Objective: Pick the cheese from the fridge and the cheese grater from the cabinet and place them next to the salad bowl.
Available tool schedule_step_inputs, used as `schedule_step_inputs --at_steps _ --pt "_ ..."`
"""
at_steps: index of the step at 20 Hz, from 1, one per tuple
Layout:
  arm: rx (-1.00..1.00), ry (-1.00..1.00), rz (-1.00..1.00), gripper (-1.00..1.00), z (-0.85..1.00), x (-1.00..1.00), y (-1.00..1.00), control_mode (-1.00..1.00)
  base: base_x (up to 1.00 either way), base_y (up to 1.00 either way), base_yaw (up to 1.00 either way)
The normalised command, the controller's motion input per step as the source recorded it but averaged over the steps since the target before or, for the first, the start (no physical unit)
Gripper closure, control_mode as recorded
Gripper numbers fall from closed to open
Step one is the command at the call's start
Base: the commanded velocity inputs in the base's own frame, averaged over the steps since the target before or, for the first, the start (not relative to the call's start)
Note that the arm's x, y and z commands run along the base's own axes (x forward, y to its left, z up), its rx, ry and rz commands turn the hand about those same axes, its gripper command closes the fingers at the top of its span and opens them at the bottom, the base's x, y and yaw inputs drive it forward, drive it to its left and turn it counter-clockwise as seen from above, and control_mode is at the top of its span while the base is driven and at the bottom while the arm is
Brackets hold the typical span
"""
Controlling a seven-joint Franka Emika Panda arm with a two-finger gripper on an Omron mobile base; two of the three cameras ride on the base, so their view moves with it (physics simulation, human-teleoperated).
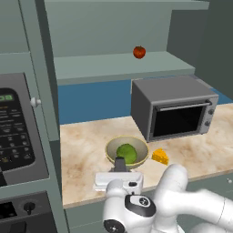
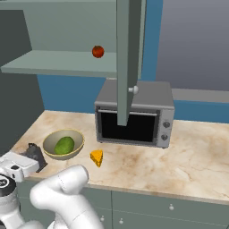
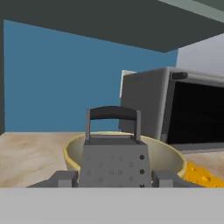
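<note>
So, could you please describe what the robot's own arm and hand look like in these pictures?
The arm is made of glossy white, rounded segments with dark joints; one joint cap is a black disc with a small white mark. The hand has a flat white body and two small, blocky dark grey fingertips. No cables show.

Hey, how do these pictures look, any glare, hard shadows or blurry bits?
Left base view: even, flat light, no glare on the counter; only a faint shadow under the salad bowl. Right base view: the same, with the toaster oven window plain black, no reflection. Hand view: the cheese grater up close looks soft-edged, and the cheese is cut by the frame's right edge.
</note>
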Motion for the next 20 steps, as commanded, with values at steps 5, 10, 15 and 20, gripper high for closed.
schedule_step_inputs --at_steps 5,10,15,20 --pt "0.00 -0.01 0.00 1.00 -0.41 0.27 -0.02 -1.00 0.00 0.00 0.00" --pt "0.00 0.00 0.00 1.00 -0.43 0.25 0.00 -1.00 0.00 0.00 0.00" --pt "0.00 0.00 -0.01 1.00 -0.31 0.29 0.00 -1.00 0.00 0.00 0.00" --pt "0.00 0.00 -0.01 1.00 -0.28 0.13 0.00 -1.00 0.00 0.00 0.00"
